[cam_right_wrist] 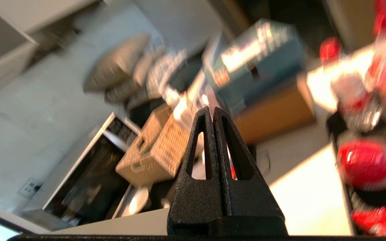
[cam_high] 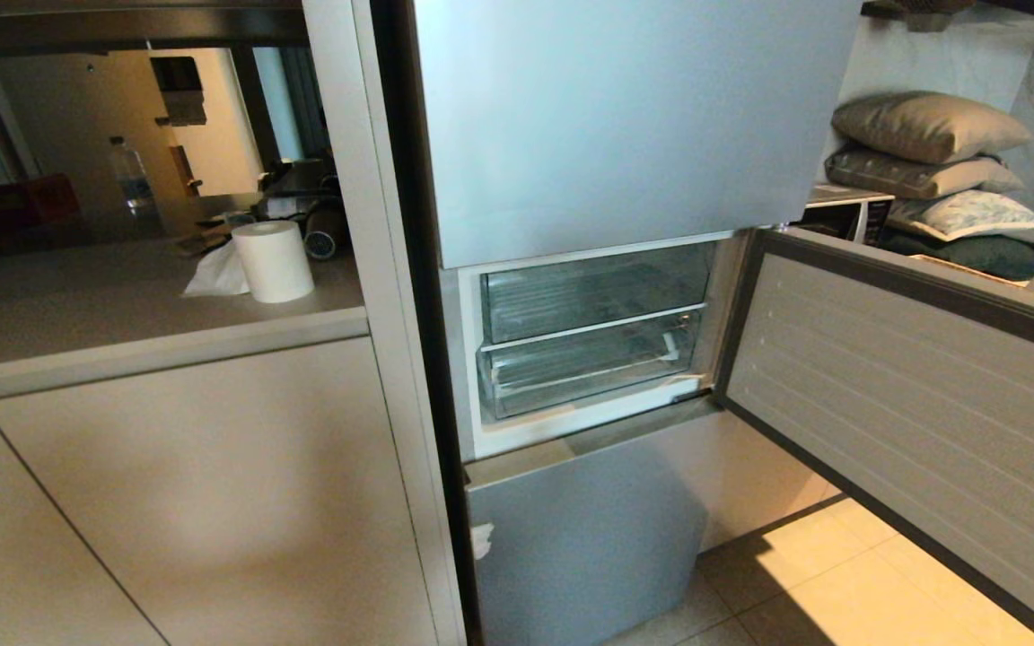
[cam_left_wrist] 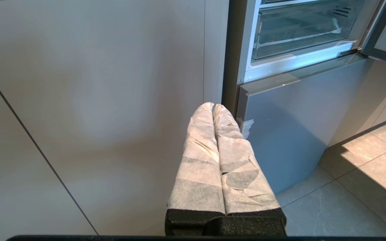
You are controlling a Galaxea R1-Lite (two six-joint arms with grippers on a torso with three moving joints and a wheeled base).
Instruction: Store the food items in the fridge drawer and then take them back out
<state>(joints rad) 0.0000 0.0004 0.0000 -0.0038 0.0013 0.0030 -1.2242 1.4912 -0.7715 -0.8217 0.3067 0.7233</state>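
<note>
The fridge's middle door [cam_high: 912, 404] stands swung open to the right. Inside, the clear fridge drawer [cam_high: 584, 368] sits pushed in under an upper clear compartment [cam_high: 598, 292]; both look empty. The drawer [cam_left_wrist: 297, 31] also shows in the left wrist view. My left gripper [cam_left_wrist: 213, 105], its fingers wrapped in white, is shut and empty, low in front of the cabinet panel beside the fridge. My right gripper [cam_right_wrist: 212, 108] is shut and empty, pointing at a cluttered counter away from the fridge. A round glossy red food item [cam_right_wrist: 364, 163] lies blurred on a dark tray off to one side of it. Neither arm shows in the head view.
A counter left of the fridge holds a paper roll [cam_high: 273, 260] and a bottle [cam_high: 131, 184]. Pillows [cam_high: 930, 126] are stacked at the back right. In the right wrist view are a microwave [cam_right_wrist: 79, 177], a wicker basket [cam_right_wrist: 156, 150] and a teal box [cam_right_wrist: 256, 60]. Tiled floor [cam_high: 840, 583] lies under the open door.
</note>
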